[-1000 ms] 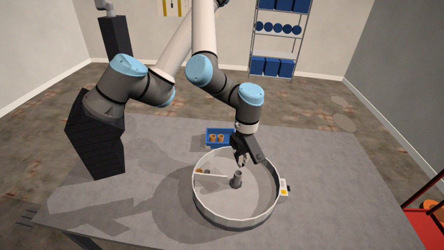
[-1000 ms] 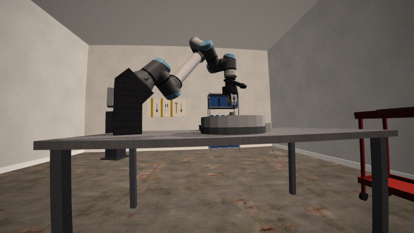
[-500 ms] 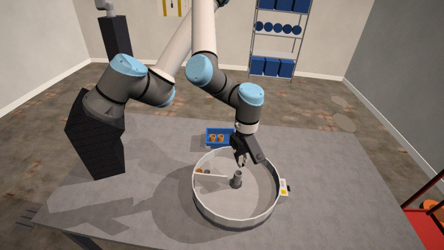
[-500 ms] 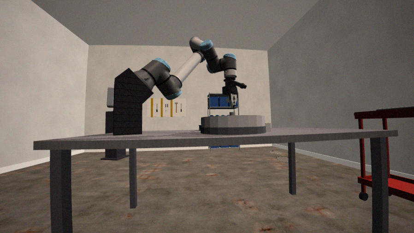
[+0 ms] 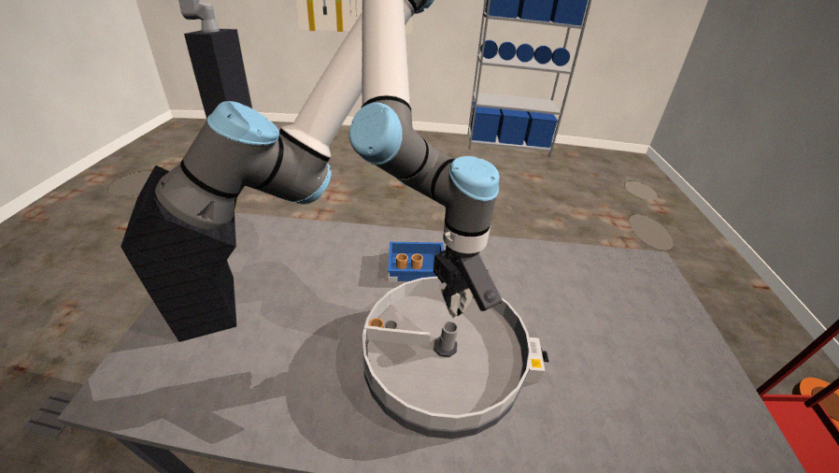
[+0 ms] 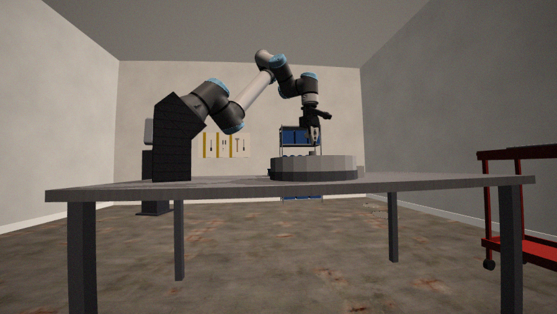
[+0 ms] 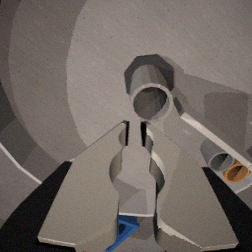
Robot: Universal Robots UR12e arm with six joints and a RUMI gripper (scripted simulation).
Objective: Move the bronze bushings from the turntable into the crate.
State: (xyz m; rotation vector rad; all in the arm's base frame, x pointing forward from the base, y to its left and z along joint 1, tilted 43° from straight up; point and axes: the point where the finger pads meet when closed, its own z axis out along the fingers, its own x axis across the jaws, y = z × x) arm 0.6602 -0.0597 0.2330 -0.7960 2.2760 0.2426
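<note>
Top view: two bronze bushings [image 5: 401, 265] stand upright in the blue crate [image 5: 405, 275], just behind the turntable [image 5: 446, 421]. A third bronze bushing [image 5: 376, 322] [image 7: 237, 172] is on the turntable, in the corner between the rim and a thin divider [image 5: 399, 335] [image 7: 212, 136]. A steel bushing [image 5: 391, 324] [image 7: 220, 162] stands right beside it. The fingers [image 5: 457, 303] [image 6: 314, 143] hang above the turntable, near its central post [image 5: 448, 337] [image 6: 312, 153] [image 7: 150, 100].

Exterior view: the fingers point down, above the level of the turntable's wall [image 6: 311, 162]. The wall hides the bushings. The open air above it looks like the safe way across—low travel would risk the rim or the post.

Wrist view: the fingers are nearly together, with only a narrow slit between the tips and nothing held. The bronze bushing is off to the lower right, its hollow mouth facing up. It will probably handle as a small, stiff, fairly heavy sleeve, smooth enough to slip or roll if pinched off-centre. A straight-down grip across its outer sides seems best—the rim, divider and steel neighbour leave little room for the fingers to spread, so their angle matters.
</note>
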